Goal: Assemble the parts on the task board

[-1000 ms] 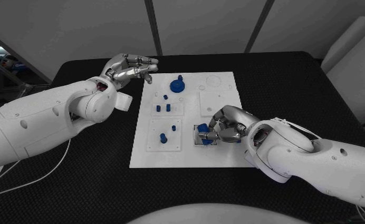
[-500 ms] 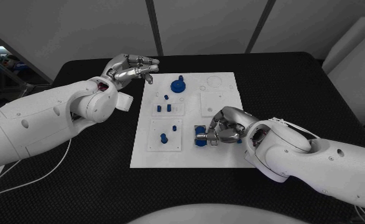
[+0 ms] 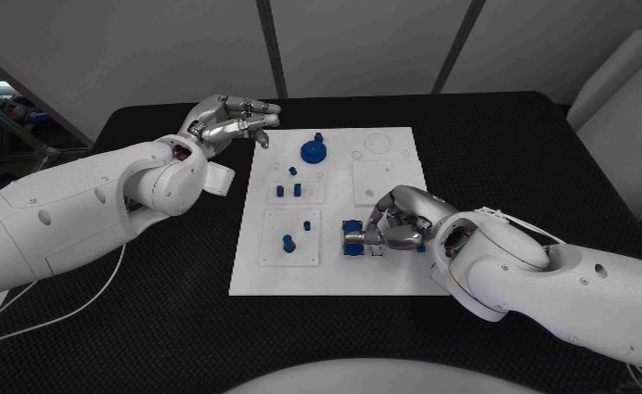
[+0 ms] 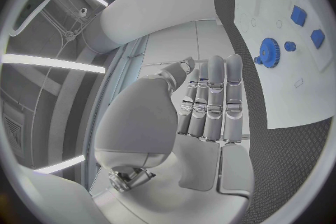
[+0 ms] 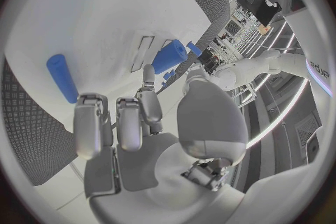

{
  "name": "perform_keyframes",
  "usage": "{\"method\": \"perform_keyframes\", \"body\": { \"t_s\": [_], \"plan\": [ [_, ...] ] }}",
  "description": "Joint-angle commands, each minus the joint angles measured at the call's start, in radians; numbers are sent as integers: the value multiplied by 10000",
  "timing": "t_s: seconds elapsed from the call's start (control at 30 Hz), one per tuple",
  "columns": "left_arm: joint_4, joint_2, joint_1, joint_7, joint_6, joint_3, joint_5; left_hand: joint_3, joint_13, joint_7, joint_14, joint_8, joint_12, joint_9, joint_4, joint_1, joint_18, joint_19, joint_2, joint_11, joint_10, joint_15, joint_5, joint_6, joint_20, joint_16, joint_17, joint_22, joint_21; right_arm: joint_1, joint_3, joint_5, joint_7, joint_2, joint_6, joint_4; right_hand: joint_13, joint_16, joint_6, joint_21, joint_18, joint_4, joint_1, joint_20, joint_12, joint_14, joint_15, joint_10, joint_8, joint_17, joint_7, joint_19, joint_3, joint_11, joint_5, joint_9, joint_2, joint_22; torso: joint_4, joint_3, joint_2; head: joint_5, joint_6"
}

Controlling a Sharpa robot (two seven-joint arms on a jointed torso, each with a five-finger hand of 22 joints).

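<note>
The white task board (image 3: 257, 275) lies mid-table. My right hand (image 3: 396, 223) is low over its near right block, fingers bent down around a blue part (image 3: 353, 227); whether it grips that part is unclear. In the right wrist view a blue cylinder (image 5: 61, 77) lies flat on the board (image 5: 84, 17) just beside my fingertips, and another blue part (image 5: 170, 56) sits beyond the thumb. My left hand (image 3: 232, 120) hovers off the board's far left corner, holding nothing, its fingers (image 4: 213, 95) stretched side by side. A blue gear-shaped part (image 3: 314, 150) (image 4: 268, 51) stands at the board's far end.
Small blue pegs (image 3: 288, 190) stand in the middle left block, and others (image 3: 288, 244) in the near left block. Several blue pieces (image 4: 298, 14) show on the board in the left wrist view. Black table (image 3: 147, 320) surrounds the board.
My right hand has shifted slightly over the blue part on the near right block, dipping and coming back. The left hand has stayed where it was.
</note>
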Motion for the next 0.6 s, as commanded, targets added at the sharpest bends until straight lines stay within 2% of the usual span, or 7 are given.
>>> {"method": "perform_keyframes", "body": {
  "t_s": [0.03, 0.07, 0.2, 0.33, 0.6],
  "plan": [
    [22, -5, 12, 9, 112, 6, 31, 33, -4, 31, 14, -70, 37, -3, 15, -47, 69, -29, 35, -18, -77, 26, 46, 32, 49, -70, -10, -12, -41, 9, 2, -158, 518, -80, -354, 132, 82, -3, -8, -29, -38, -101, 756, -13, 67, 727, -11, 38, 8, 1275, -59, 244, 299, -13, 667, 24, 340, 1207, -9, 12, -3, 0, 4],
    [21, -5, 12, 9, 113, 6, 31, 33, -4, 31, 14, -70, 37, -3, 15, -47, 69, -29, 35, -18, -77, 26, 46, 32, 49, -70, -10, -12, -41, 9, 2, -163, 587, -100, -358, 157, 168, 2, 28, -15, -43, -202, 1314, -31, 142, 730, -27, 95, 33, 1289, -82, 258, 427, -29, 992, 39, 447, 1233, -9, 12, -3, 0, 4],
    [13, -6, 12, 8, 112, 5, 31, 33, -4, 31, 14, -70, 37, -3, 15, -47, 69, -29, 35, -18, -77, 26, 46, 32, 49, -70, -10, -12, -41, 8, 2, -186, 920, -222, -196, 265, 291, 16, 90, 3, -52, -592, 2423, -59, 236, 738, -61, 174, 72, 1324, -112, 277, 597, -72, 1217, 66, 544, 1270, -27, 9, -3, -6, -16],
    [6, 6, 12, 7, 122, 5, 31, 33, -4, 31, 14, -70, 37, -3, 15, -47, 69, -29, 35, -18, -77, 26, 46, 32, 49, -70, -10, -12, -41, 8, 1, -259, 997, -269, -8, 297, 331, 19, 112, 8, -55, -737, 2740, -66, 259, 740, -64, 198, 76, 1336, -116, 282, 584, -75, 1175, 69, 557, 1281, -6, 4, 0, -17, -18],
    [-8, 14, 12, 1, 129, 5, 31, 32, -5, 34, 11, -72, 40, -4, 15, -52, 69, -28, 35, -16, -83, 28, 46, 30, 50, -74, -15, -14, -46, 9, 1, -397, 924, -263, 215, 234, 351, 22, 129, 11, -56, -768, 2819, -68, 272, 742, -65, 210, 81, 1344, -120, 285, 575, -79, 1154, 71, 584, 1289, 5, -4, 5, -20, -38]
  ]
}}
